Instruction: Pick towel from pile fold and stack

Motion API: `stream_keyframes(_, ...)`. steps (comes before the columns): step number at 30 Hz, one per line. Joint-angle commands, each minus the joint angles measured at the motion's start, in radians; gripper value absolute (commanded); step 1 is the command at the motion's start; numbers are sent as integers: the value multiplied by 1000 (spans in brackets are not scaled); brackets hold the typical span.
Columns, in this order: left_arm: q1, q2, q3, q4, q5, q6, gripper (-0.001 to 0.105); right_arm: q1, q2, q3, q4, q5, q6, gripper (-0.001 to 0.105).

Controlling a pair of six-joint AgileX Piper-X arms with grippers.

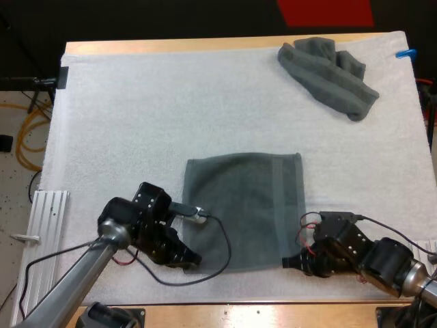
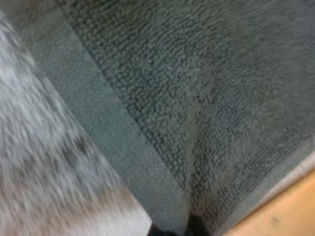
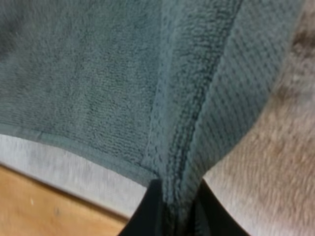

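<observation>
A dark grey-green towel [image 1: 249,205] lies spread flat on the white mat [image 1: 136,102], near the table's front. My left gripper [image 1: 191,260] sits at its near left corner. In the left wrist view the towel [image 2: 197,73] puckers into a crease that runs down into my left gripper [image 2: 172,230], which is shut on it. My right gripper [image 1: 292,262] is at the near right corner. There its black fingers [image 3: 147,211] press the towel's hemmed edge [image 3: 187,147] from both sides. A second towel [image 1: 328,75] lies crumpled at the far right of the mat.
The wooden front edge of the table [image 1: 259,314] runs just in front of both grippers. A ribbed metal rail [image 1: 48,212] lies off the mat's left side. Open mat stretches between the flat towel and the crumpled one.
</observation>
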Motion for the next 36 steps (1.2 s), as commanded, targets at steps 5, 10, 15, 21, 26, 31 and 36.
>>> stream_keyframes(5,-7,-72,0,82,133,4,0,60,-6,-36,105,-16,14,0)
stream_keyframes(10,-7,-83,0,82,147,10,0,100,-6,-38,141,-40,58,0)
stream_keyframes(15,-7,-73,0,-68,140,-40,0,45,3,-38,16,24,124,0)
stream_keyframes(21,60,17,0,-276,139,-132,0,-164,67,-38,-108,-40,137,0)
stream_keyframes(26,158,121,0,-459,146,-177,0,-323,171,-38,-250,-178,97,0)
stream_keyframes(31,240,226,0,-624,205,-186,0,-396,275,-38,-362,-225,97,0)
stream_keyframes(36,275,304,0,-703,207,-198,0,-402,345,-38,-476,-212,98,0)
